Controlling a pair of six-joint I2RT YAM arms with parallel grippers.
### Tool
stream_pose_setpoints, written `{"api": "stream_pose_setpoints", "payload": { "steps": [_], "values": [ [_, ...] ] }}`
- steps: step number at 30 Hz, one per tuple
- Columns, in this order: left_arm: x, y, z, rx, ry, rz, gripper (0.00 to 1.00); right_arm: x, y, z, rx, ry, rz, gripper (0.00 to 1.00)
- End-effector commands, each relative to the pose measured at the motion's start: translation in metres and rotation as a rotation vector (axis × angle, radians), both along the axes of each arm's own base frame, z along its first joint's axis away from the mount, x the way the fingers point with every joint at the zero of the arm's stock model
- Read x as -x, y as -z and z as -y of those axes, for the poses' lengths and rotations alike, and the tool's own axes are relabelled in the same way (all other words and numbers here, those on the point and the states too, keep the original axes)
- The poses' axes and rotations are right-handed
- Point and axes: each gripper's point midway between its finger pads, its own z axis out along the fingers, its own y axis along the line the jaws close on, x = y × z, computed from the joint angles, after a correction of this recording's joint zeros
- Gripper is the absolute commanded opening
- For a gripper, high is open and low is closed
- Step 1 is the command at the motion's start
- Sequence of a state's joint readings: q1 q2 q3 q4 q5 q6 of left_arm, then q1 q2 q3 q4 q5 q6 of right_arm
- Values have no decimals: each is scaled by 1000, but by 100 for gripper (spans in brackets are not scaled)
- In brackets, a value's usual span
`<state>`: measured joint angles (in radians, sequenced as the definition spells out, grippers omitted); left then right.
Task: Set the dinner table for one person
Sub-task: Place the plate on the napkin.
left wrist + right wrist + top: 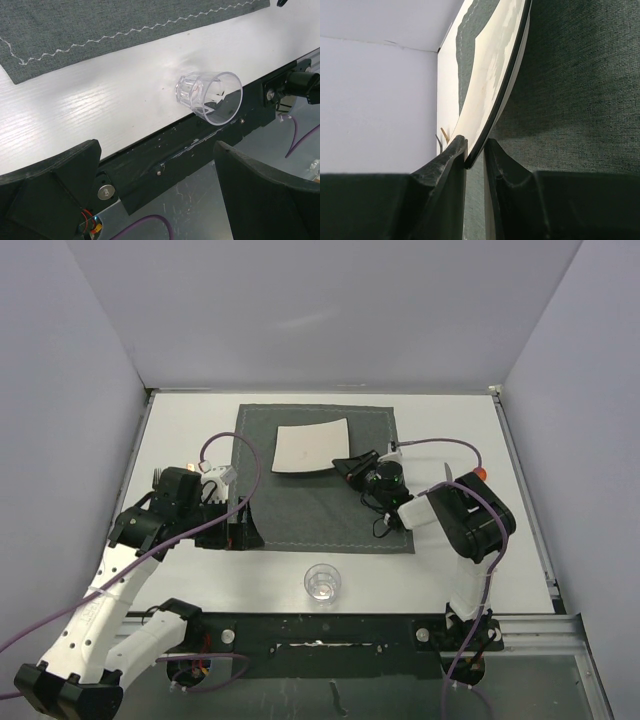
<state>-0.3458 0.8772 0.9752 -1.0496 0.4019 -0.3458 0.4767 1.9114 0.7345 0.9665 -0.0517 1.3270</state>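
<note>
- The white surface (185,420) filled the middle of the overhead view, running from the dark rail at the bottom of the frame up to the wall at the top.
- A clear glass (322,582) stood upright on it at lower centre, just short of the bottom edge and a little below the placemat (310,505), not touching it.
- The left gripper (243,525) hung at the placemat's lower left corner. In its own wrist view its fingers were wide apart with nothing between them.
- The dark grey placemat lay flat across the centre of the surface.
- The right gripper (348,465) sat over the placemat's right half, its fingers closed tightly on the right edge of the plate (310,448).
- The white square plate lay over the upper middle of the placemat. Its gripped edge looked raised off the cloth in the right wrist view.
</note>
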Motion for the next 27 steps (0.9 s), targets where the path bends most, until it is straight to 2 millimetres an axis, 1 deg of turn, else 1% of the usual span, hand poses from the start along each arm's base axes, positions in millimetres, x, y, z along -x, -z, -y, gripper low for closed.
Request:
{"api": "stream_pose_setpoints", "payload": {
  "steps": [1,10,16,22,27],
  "values": [
    [-3,-6,3,20,22,30,98,-11,-114,5,-217,43,339,0],
    [-3,-5,2,20,16,28,98,-9,-94,6,-215,42,278,0],
    [-3,-4,2,21,16,28,98,-9,-82,11,-230,47,238,0],
    [-3,-6,2,23,12,35,98,-8,-69,13,-233,47,210,0],
    [-4,-6,1,21,9,37,98,-7,-52,15,-234,61,160,0]
  ]
}}
